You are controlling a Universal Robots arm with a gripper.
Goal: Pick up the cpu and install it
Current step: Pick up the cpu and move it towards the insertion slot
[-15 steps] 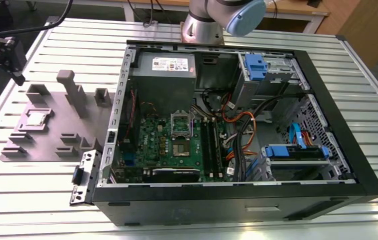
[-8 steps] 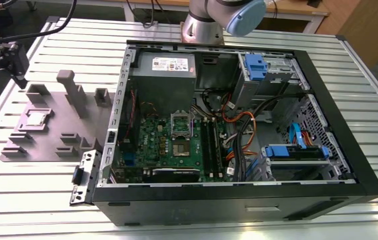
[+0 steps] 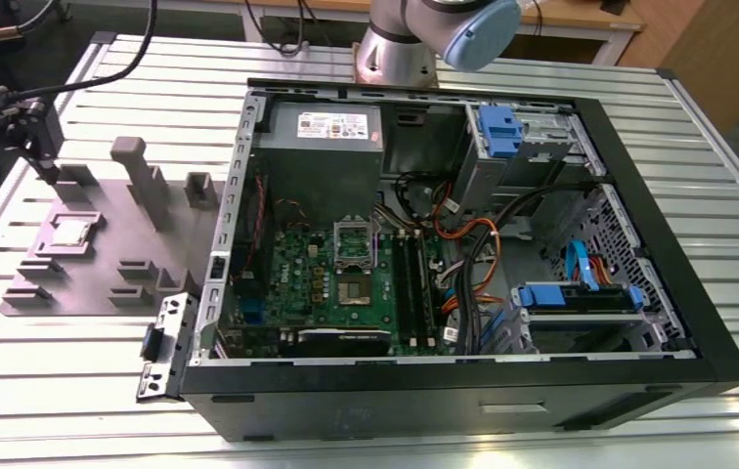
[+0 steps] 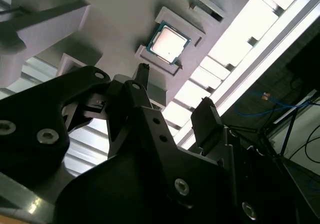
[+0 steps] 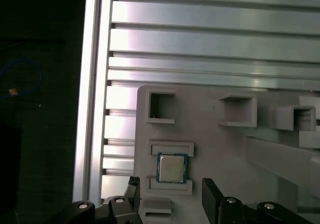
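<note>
The cpu is a small silver-grey square lying flat in a recess of the grey fixture plate, at the exterior view's left of the open computer case. Both wrist views show it too: cpu, cpu. My gripper hangs above the plate's far end, short of the cpu. It is open, with black fingers spread wider than the chip and nothing between them. In the second wrist view the gripper is apart from the chip. The green motherboard lies inside the case.
Grey upright blocks stand on the fixture plate near the cpu. The silver-grey case wall borders the plate. Inside are cables, blue drive brackets and a power supply. The slatted aluminium table ends close beside the plate.
</note>
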